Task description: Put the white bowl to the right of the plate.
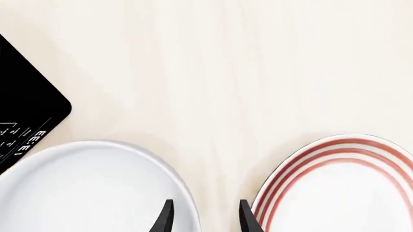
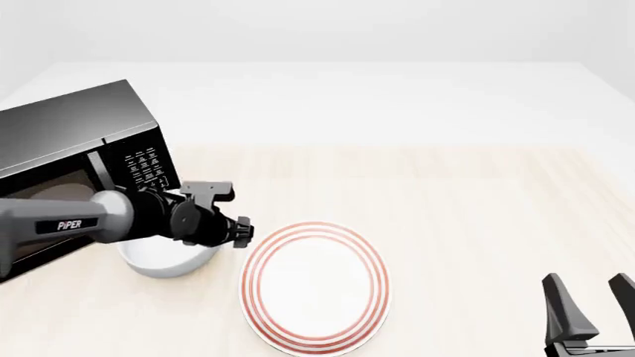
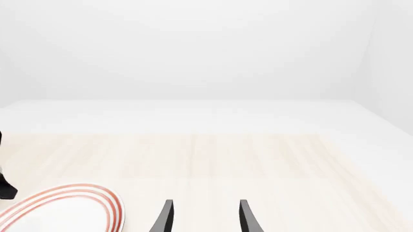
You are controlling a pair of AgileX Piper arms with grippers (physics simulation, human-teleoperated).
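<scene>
The white bowl (image 2: pixel 163 262) sits on the table in front of the microwave, just left of the plate (image 2: pixel 315 286), which is flat with red rings. My left gripper (image 1: pixel 206 218) hangs open over the bowl's (image 1: pixel 90 188) rim on the side facing the plate (image 1: pixel 342 188). One fingertip is over the bowl's inside and the other over the gap between bowl and plate. In the front view the left wrist hides part of the bowl. My right gripper (image 2: pixel 587 305) stands open at the near right, far from both dishes, and holds nothing.
A black microwave (image 2: pixel 74 160) stands at the left edge, right behind the bowl; its control-panel corner (image 1: pixel 26 116) shows in the left wrist view. Bare light wood table (image 2: pixel 496 223) stretches to the right of the plate.
</scene>
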